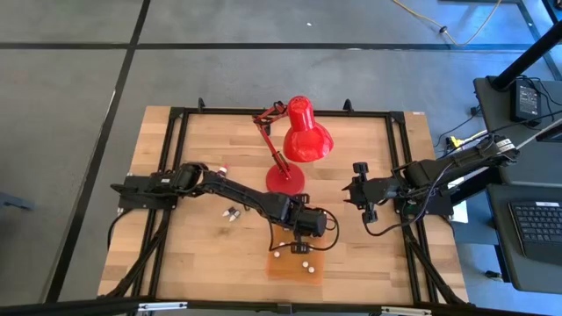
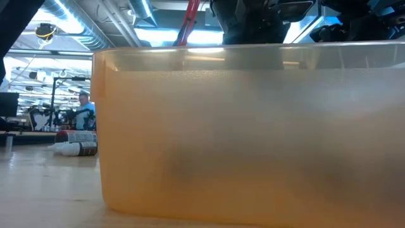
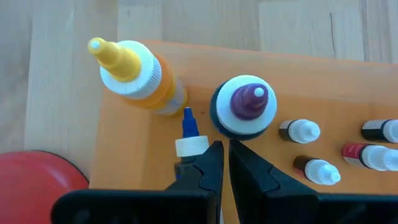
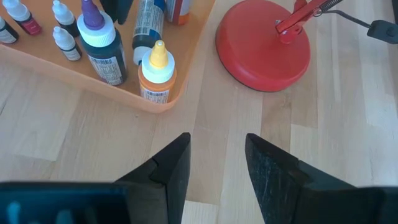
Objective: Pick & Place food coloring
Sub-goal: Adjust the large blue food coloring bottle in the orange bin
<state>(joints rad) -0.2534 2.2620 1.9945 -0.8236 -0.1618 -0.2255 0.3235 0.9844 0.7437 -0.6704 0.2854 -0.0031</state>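
Note:
A translucent orange tray (image 3: 323, 74) near the table's front edge holds several food coloring bottles standing upright: a yellow-capped one (image 3: 134, 71), a purple-capped one (image 3: 245, 106) and tiny white-capped droppers (image 3: 301, 130). My left gripper (image 3: 224, 158) hangs over the tray, pointing steeply down, shut with nothing between its fingers. A blue-tipped bottle (image 3: 188, 138) lies right beside one finger. Two more small bottles (image 1: 232, 213) lie on the wood left of the tray. My right gripper (image 4: 217, 168) waits open above bare wood, right of the lamp base. My left gripper comes from above, slanting down, with its fingers shut. The outer side of one finger (image 3: 208, 165) stands right at the white collar (image 3: 191, 146) of the blue-tipped bottle. I cannot tell whether it touches. The bottle lies in the tray.
A big red desk lamp (image 1: 299, 136) stands mid-table, its round base (image 4: 264, 43) just beyond the tray's far corner. One more small bottle (image 1: 222, 168) lies by the left arm. In the low view the tray wall (image 2: 253, 126) fills most of the picture.

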